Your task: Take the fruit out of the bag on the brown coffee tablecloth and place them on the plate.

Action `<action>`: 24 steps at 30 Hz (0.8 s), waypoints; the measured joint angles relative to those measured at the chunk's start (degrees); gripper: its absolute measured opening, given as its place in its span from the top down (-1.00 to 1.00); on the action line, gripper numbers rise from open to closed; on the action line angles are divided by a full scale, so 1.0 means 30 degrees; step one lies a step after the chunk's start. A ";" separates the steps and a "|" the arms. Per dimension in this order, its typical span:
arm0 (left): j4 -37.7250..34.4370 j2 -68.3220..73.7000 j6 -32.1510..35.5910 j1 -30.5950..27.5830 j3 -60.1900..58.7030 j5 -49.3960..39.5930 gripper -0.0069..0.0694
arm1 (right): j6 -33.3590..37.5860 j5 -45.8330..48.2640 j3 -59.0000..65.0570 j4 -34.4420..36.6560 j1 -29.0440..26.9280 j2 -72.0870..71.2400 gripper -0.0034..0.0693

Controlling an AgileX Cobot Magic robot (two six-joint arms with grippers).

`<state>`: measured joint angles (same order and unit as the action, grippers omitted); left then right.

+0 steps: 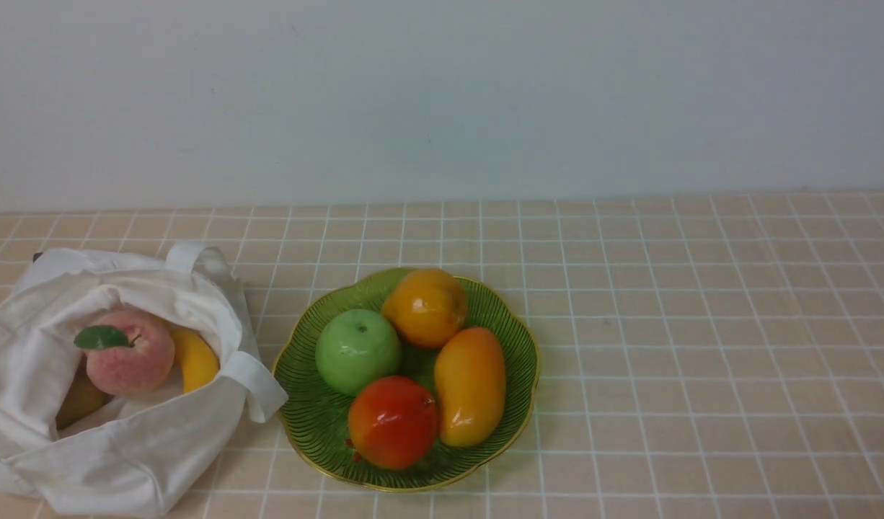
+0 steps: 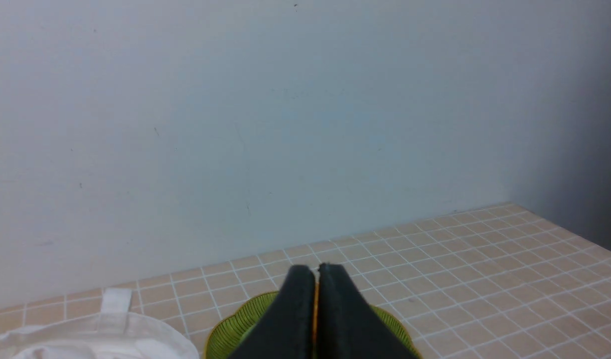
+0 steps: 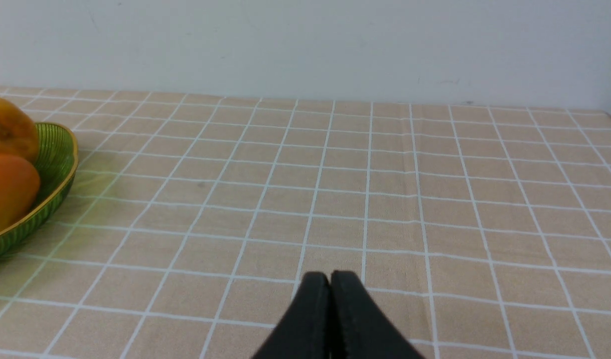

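Observation:
The white bag (image 1: 125, 447) lies open at the front left on the grid tablecloth (image 1: 701, 324). Inside it I see a pink peach (image 1: 130, 353) with a green leaf, a yellow fruit (image 1: 195, 358) and a brownish fruit (image 1: 78, 404). The green plate (image 1: 308, 414) holds a green apple (image 1: 357, 351), an orange fruit (image 1: 426, 308), a yellow-orange mango (image 1: 471, 386) and a red fruit (image 1: 393, 423). Neither gripper shows in the front view. My left gripper (image 2: 317, 271) is shut and empty, high up and short of the plate (image 2: 226, 326). My right gripper (image 3: 330, 276) is shut and empty over bare cloth, right of the plate (image 3: 56, 159).
A plain pale wall (image 1: 442, 94) runs along the back of the table. The bag's strap handles (image 1: 258, 382) hang toward the plate. The cloth stretches bare to the right of the plate.

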<state>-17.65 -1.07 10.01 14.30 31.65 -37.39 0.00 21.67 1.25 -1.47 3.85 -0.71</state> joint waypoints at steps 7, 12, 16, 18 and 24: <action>0.1497 -0.0022 0.0533 0.0000 -0.0371 0.0090 0.84 | 0.0000 0.0000 0.0000 0.0000 0.0000 0.0000 0.95; 0.4346 -0.0022 -0.1108 -0.0981 -0.2816 0.0704 0.84 | 0.0000 0.0000 0.0000 0.0000 0.0000 0.0000 0.95; 0.5644 -0.0022 -0.2632 -0.2744 -0.5198 0.1116 0.84 | 0.0000 0.0000 0.0000 0.0000 0.0000 0.0000 0.95; 0.5670 -0.0022 -0.3111 -0.3726 -0.6599 0.1230 0.84 | 0.0000 0.0000 0.0000 0.0000 0.0000 0.0000 0.95; 0.5568 -0.0005 -0.3203 -0.4506 -0.9082 0.3657 0.84 | 0.0000 0.0000 0.0000 0.0000 0.0000 0.0000 0.95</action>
<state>-0.95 -1.08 0.41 0.78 4.41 -26.42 0.00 21.67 1.25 -1.47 3.85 -0.71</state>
